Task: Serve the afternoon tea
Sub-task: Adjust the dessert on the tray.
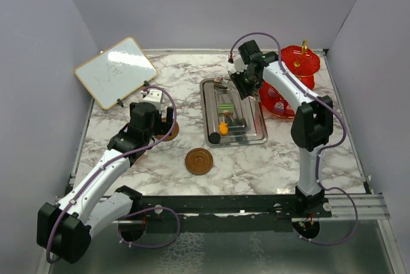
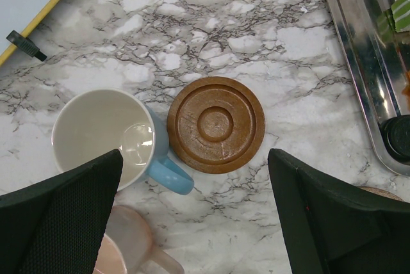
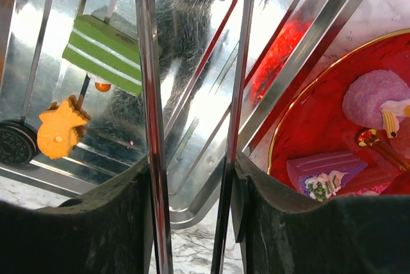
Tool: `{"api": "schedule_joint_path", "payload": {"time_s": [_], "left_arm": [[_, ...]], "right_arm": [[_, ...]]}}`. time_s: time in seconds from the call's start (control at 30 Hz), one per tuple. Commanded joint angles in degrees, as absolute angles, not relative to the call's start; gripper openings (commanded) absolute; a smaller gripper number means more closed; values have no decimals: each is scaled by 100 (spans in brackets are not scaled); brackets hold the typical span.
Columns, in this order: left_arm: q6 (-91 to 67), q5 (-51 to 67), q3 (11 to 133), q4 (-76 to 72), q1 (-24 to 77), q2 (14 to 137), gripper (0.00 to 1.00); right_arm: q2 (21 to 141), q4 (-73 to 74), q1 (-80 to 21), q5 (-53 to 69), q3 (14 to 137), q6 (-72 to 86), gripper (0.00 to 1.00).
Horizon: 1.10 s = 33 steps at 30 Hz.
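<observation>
Right gripper pinches tongs over tray. Green cake lies just outside one arm, stand adjacent. Straddle cake squarely, squeeze gently. Left gripper spread wide above saucer, blue cup just beside.

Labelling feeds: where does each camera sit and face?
Top external: high at the near edge, facing down at the table; left arm, right arm show.
Left wrist: straight down on blue cup and saucer; open left hand shows.
Right wrist: down on steel tray and red stand; right hand gripping tongs.
Shared: all see the tray.
</observation>
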State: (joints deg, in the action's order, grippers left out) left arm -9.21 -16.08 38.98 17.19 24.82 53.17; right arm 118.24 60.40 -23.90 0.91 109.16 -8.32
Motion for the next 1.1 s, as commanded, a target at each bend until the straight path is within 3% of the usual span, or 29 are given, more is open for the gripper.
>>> {"api": "schedule_joint_path", "payload": {"time_s": [0.0,0.87,1.07], "left_arm": [[-861,-1582,3973,1618,2457,5344,99],[-853,-1604,3968,1634,2460,5322,99],[-853,-1633,3965,1636,2460,5301,99]], "right_arm": [[12064,5969,-2385,157,11257,-929,44],[12350,6002,-2391,385,11207,-943,43],[12185,6042,-2391,375,11311,-755,31]]}}
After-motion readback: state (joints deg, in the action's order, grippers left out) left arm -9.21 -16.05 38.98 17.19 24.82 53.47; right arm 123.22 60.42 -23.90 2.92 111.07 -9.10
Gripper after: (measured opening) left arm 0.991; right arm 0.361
